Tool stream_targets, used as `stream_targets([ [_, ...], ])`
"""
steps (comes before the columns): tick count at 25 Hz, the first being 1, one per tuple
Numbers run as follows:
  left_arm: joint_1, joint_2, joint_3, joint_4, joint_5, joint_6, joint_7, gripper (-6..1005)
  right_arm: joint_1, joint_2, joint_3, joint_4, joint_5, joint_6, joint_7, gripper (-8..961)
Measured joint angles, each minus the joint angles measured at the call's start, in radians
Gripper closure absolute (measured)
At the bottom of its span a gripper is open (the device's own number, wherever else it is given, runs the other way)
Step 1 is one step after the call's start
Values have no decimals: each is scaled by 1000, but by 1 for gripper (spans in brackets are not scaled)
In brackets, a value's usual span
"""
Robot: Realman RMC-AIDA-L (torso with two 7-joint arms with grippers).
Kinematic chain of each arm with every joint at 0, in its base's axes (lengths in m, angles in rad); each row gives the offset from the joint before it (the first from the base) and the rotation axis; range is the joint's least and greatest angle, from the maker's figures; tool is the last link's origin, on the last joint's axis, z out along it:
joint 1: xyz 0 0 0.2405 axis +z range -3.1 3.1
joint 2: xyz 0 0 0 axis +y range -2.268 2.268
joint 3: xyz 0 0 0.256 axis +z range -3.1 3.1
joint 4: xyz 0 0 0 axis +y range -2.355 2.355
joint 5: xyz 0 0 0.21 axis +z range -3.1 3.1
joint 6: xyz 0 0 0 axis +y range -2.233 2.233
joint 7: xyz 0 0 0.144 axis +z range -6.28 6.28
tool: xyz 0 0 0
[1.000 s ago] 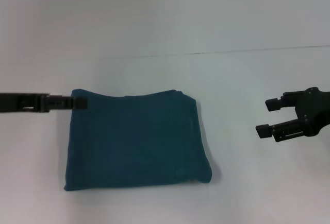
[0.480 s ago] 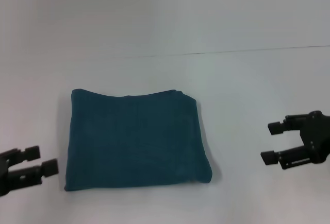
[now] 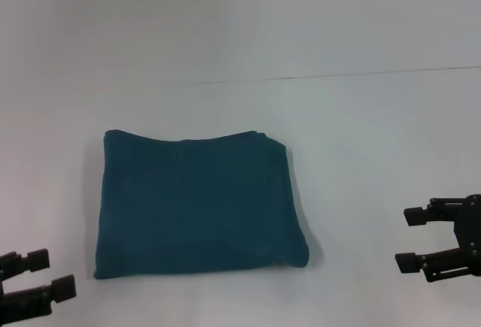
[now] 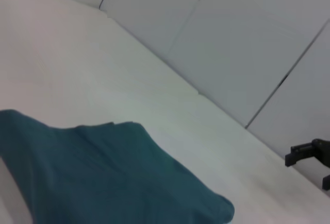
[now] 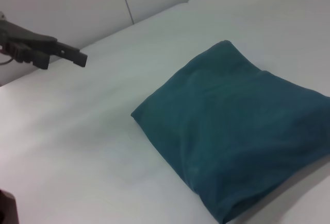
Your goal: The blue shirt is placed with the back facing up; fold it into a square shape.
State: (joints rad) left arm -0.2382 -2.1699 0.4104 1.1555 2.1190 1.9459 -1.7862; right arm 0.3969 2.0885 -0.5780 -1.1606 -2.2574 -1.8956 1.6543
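Shirt (image 3: pixel 199 205) folded square on table (image 3: pixel 361 154); left claw (image 3: pixel 41 280) and right claw (image 3: pixel 412 238) both agape, empty, well apart from shirt w/o contact.

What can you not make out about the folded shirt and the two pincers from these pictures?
- Shirt: its underside and inner folds are hidden in all views by its own top layer; no lettering shows.
- Left pincer: its arm is cut off by the head view's edge.
- Right pincer: its arm is likewise cut off there.
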Motion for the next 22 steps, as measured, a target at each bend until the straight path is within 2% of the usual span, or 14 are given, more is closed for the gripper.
stream_targets([
  [22,13,-1,-16,-20,28,-10,62,38,-14,0,1,29,18,16,-31,29],
])
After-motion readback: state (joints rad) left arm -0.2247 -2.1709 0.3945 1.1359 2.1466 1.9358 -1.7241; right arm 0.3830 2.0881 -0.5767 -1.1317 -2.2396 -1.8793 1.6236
